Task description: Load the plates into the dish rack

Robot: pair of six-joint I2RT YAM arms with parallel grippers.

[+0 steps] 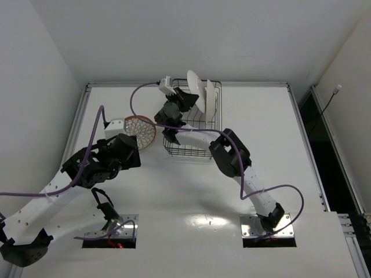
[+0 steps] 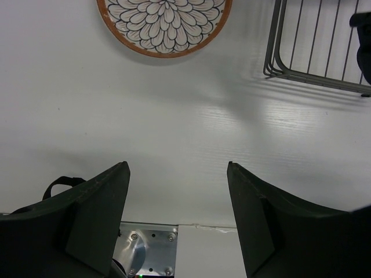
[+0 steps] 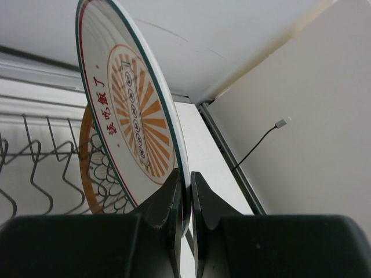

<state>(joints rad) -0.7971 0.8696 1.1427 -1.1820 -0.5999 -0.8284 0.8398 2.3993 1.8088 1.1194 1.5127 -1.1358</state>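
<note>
Right gripper (image 3: 184, 194) pinching rim of sunburst plate (image 3: 130, 116) above dish rack (image 1: 185, 155), brown-rimmed plate (image 3: 101, 179) half hidden behind, left gripper (image 2: 177, 191) spread wide, petal plate (image 2: 165, 26) cropped.

— Right wrist view, upper centre?
— Sunburst plate (image 3: 133, 116): white, orange rays, red characters, dark green edge.
— Lower left, behind it?
— Second plate (image 3: 95, 174): orange-brown rim, dark petal outlines.
— Left wrist view, top?
— Petal plate (image 2: 164, 23): white petals, orange-brown rim. Dish rack (image 1: 186, 155) black wire. My left gripper (image 2: 177, 167) black, my cable (image 1: 283, 186) purple, table (image 2: 174, 116) white.
</note>
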